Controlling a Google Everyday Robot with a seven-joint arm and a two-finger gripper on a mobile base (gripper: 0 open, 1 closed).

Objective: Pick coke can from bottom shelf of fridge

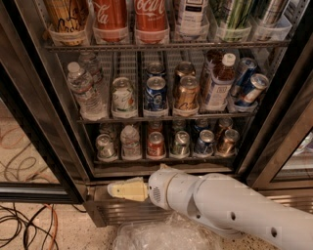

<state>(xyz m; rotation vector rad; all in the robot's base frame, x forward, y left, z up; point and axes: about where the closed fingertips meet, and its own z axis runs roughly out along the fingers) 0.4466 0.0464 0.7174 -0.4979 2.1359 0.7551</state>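
Note:
The coke can [156,145], small and red with a silver top, stands upright in the middle of the bottom shelf [161,169] of the fridge [51,122], with silver cans to its left and right. My gripper [123,190], pale yellow on a white arm, points left in front of the ribbed steel base. It is below the shelf's front lip, to the lower left of the coke can, and apart from it. It holds nothing that I can see.
The middle rack holds a water bottle [86,90], blue and copper cans and a juice bottle. Tall Coca-Cola cans [148,14] stand on the top rack. Crumpled clear plastic [161,237] lies on the floor below my arm. Cables [24,227] lie at the lower left.

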